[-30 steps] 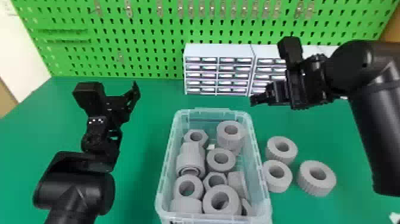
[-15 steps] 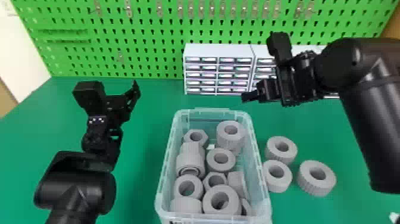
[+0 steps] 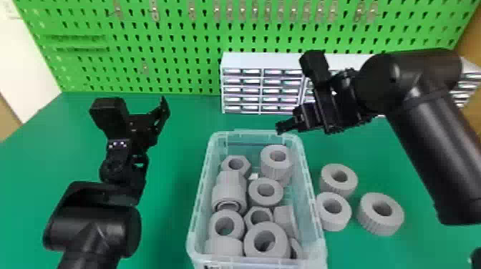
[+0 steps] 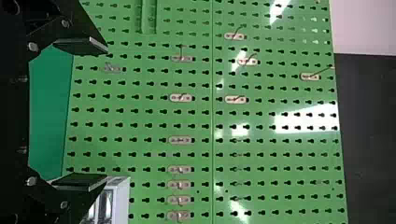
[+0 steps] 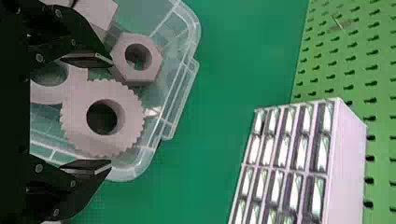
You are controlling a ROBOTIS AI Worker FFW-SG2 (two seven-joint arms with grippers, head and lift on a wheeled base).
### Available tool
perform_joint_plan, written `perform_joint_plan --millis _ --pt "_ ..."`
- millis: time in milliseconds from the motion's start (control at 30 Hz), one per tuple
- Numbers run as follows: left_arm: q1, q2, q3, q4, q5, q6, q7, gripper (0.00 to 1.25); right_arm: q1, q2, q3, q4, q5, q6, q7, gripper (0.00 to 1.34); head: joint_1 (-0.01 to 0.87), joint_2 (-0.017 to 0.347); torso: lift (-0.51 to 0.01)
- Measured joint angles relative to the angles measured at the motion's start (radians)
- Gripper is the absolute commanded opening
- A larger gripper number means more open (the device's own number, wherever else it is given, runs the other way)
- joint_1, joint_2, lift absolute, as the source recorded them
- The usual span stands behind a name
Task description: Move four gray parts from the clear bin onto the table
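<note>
Gray parts (image 3: 265, 202) crowd a clear bin (image 3: 200, 200) on a green table (image 3: 161, 221), with three gray rings (image 3: 375, 222) on the tabletop to its right. Near the bin's far end hangs the right gripper (image 3: 287, 125), fingers spread; the left gripper (image 3: 146, 128), also spread, is off to the left.

Clear rectangular plastic bin (image 3: 199, 204): colourless, whitish at the rim. Ribbed gray ring (image 3: 379, 223): uniform gray, fine parallel lines around the side. Hexagonal gray part (image 5: 154, 63): plain gray. Flat green desk (image 3: 164, 221): even, unpatterned. Bright green perforated board (image 3: 171, 44): regular rows of dark keyhole marks. White rectangular cabinet (image 3: 261, 59): grid-patterned front. Jointed left arm (image 3: 96, 223) and right arm (image 3: 426, 143): black throughout
</note>
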Motion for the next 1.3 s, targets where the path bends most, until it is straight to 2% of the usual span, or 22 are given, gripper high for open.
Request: perform_joint_plan --millis 333,500,833,1300 --pt "0.000 -0.003 0.002 0.000 -0.003 0.000 0.000 0.95 -0.048 0.014 0.128 0.126 0.110 -0.073 0.187 0.94 0.693 0.072 -0.052" --pt "-0.002 -0.004 0.000 0.000 -0.003 0.000 0.000 0.95 -0.058 0.018 0.166 0.184 0.155 -0.123 0.248 0.96 0.693 0.072 -0.052" --pt "-0.005 -0.008 -0.001 0.000 -0.006 0.000 0.000 0.95 -0.061 0.023 0.207 0.279 0.191 -0.224 0.326 1.11 0.693 0.072 -0.052" --pt "-0.008 -0.013 -0.002 0.001 -0.008 0.000 0.000 0.95 -0.068 0.029 0.265 0.329 0.205 -0.283 0.371 1.20 0.693 0.072 -0.052"
